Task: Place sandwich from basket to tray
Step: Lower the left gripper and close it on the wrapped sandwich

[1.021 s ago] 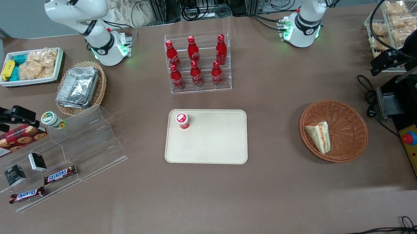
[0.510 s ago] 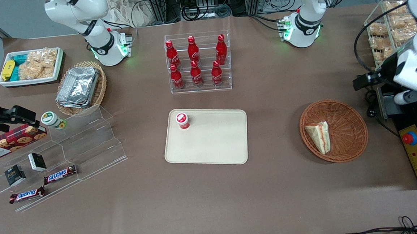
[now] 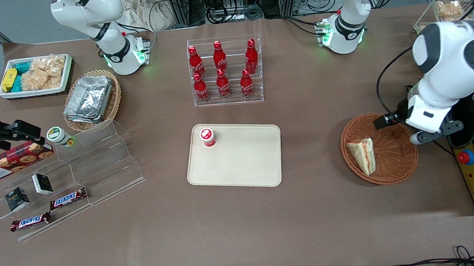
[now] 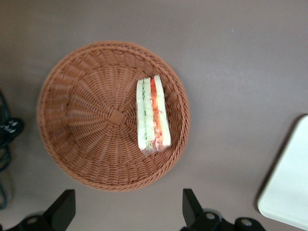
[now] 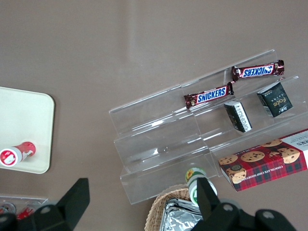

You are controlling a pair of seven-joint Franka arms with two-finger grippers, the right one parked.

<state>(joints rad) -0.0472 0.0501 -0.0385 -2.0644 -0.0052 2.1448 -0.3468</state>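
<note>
Front view: the small triangular sandwich (image 3: 362,155) of pale bread lies inside the round reddish-brown woven wicker basket (image 3: 399,168), in the part of the basket toward the flat cream-beige rectangular tray (image 3: 247,161). Its long axis runs roughly toward and away from the front camera, the narrow tip pointing toward that camera, and the red filling lines the cut edge facing the basket's centre. The white left arm's gripper (image 3: 396,118) hangs above the basket rim at the edge farther from the camera, apart from the sandwich. The tray rests on the brown surface (image 3: 243,231) well apart from the basket, toward the parked arm's end; a small red-capped container (image 3: 207,137) stands on the tray's corner. An acrylic rack of red bottles (image 3: 225,70) stands farther from the camera than the tray.

Left wrist view: the sandwich (image 4: 153,115) lies on its side in the basket (image 4: 82,120), against the sloping wall near the rim. Layers show along its length: white bread, green filling, orange-red filling, white bread. The gripper (image 4: 127,211) is spread wide, its two dark fingers (image 4: 61,211) apart and holding nothing, outside the basket rim. A corner of the tray (image 4: 288,187) shows.

Right wrist view: a corner of the tray (image 5: 33,125) carries the red-capped container (image 5: 17,153).
</note>
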